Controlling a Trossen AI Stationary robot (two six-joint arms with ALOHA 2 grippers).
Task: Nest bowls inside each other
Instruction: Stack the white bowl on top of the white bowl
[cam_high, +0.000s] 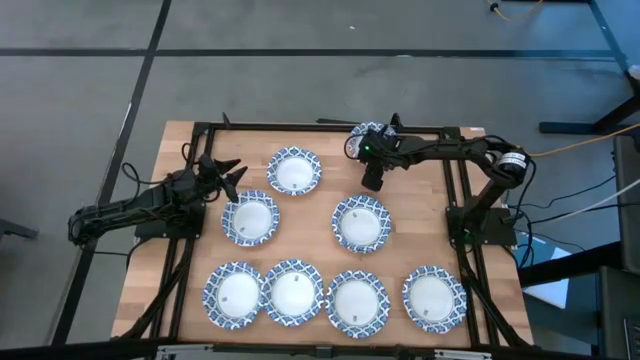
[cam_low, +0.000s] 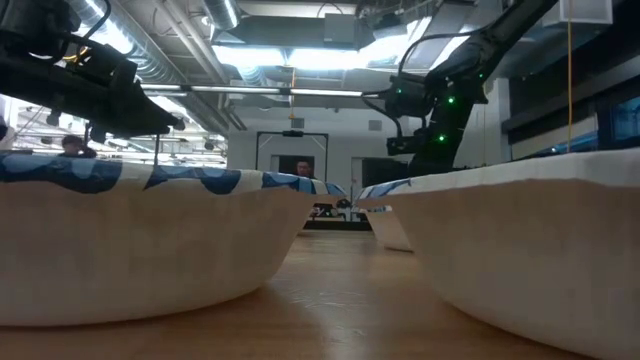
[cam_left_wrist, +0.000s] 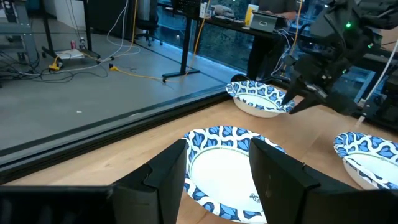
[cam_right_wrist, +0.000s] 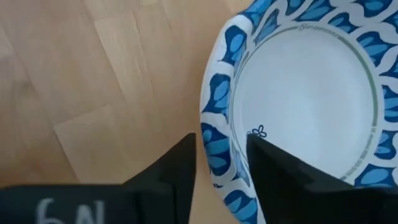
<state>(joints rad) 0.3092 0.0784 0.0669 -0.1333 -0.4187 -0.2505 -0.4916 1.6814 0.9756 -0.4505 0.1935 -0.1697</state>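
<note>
Across the wooden table (cam_high: 400, 205), eight seemingly empty bowls (cam_high: 361, 222).

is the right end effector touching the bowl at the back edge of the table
Touching. In the right wrist view the right end effector straddles the bowl rim, one finger lying inside on it.

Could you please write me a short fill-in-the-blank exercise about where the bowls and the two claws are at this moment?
1. The right claw straddles the rim of the bowl at the table's ____ edge.
2. Along the near edge of the table, ____ bowls sit in a row.
3. The left claw hovers with its fingers ____, holding nothing.
4. The inside of each bowl is ____.

Missing words: far; four; open; white
</note>
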